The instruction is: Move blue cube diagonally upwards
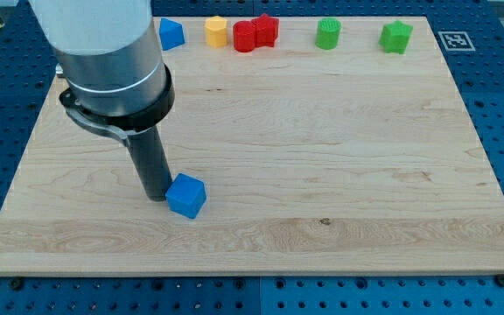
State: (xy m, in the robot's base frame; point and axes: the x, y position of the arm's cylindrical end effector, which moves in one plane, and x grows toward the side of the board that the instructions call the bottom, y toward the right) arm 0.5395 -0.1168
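Note:
A blue cube (186, 195) lies on the wooden board (322, 157) at the lower left of the middle. My tip (157, 197) stands just at the cube's left side, touching or nearly touching it. The dark rod rises from there into the grey arm body (103, 52) at the view's top left.
Along the board's top edge lie a second blue block (171, 34), a yellow block (216, 31), two red blocks (245, 37) (266, 29) touching each other, a green block (328, 33) and another green block (396, 37). A marker tag (452, 39) sits beyond the board's top right corner.

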